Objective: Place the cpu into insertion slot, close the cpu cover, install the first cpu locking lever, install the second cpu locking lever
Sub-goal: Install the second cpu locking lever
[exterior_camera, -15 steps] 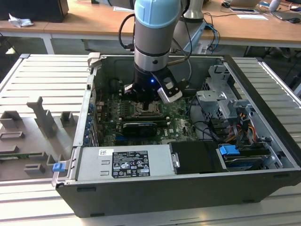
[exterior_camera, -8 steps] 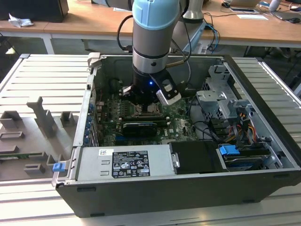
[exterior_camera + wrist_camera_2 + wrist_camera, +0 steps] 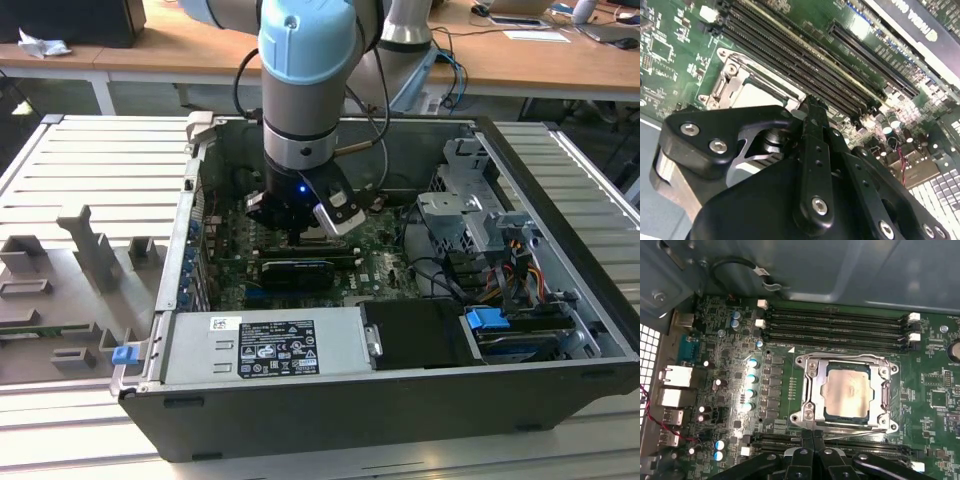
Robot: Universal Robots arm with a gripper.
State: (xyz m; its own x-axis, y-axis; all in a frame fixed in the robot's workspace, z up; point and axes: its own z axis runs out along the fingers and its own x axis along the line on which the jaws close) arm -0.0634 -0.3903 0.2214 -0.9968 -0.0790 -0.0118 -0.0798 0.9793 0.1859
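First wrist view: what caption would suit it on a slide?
The cpu sits in its socket under the closed cpu cover, with the claw at the frame's edge.

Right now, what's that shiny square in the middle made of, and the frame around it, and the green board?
The cpu looks like brushed metal, pale silver-beige with a dull sheen. The cpu cover around it looks like bare stamped steel, grey and glinting at its edges. The motherboard looks like a stiff green-coated board, probably fibreglass, judging by its flat matte green face dotted with soldered parts.
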